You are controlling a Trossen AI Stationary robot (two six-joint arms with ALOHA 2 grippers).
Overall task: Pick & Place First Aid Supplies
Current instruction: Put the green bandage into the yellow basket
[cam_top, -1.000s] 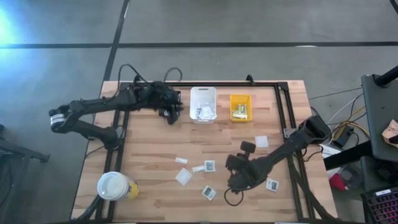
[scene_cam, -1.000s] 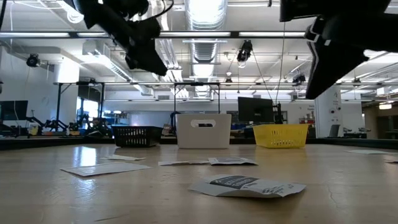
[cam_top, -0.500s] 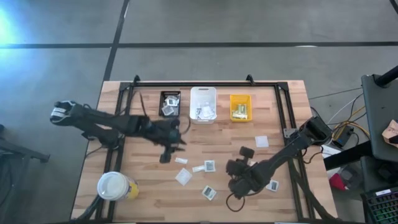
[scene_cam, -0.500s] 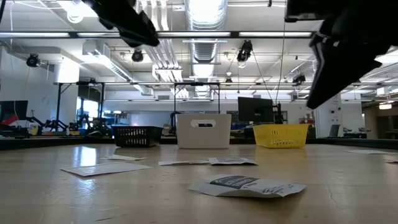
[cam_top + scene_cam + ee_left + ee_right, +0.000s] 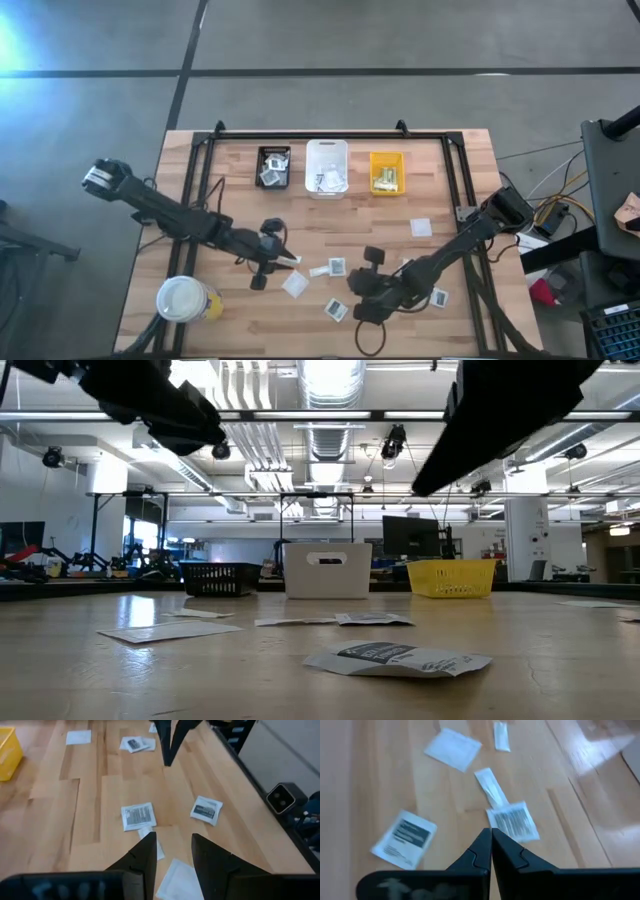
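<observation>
1. Left gripper hangs well above the near-left middle of the table, fingers parted with nothing between them; wrist view puts a narrow strip packet and a plain white square packet just beyond the tips.
2. Black bin, white bin and yellow bin sit in a row at the far edge. Each already holds some packets, so sorting is partly done; counts inside are too small to read.
3. Loose packets left on the table: strip, white square, another strip, printed square, printed square, plain square, printed square. Roughly seven to go, possibly more hidden under the arms.
4. Right gripper hovers near centre-right, jaws pressed together and empty; its wrist view shows a printed packet just ahead of the tips.
5. White-lidded cup stands at the near-left corner, untouched.
6. Judgement: mid-task, neither arm carrying anything; the left looks closest to the next pick.
</observation>
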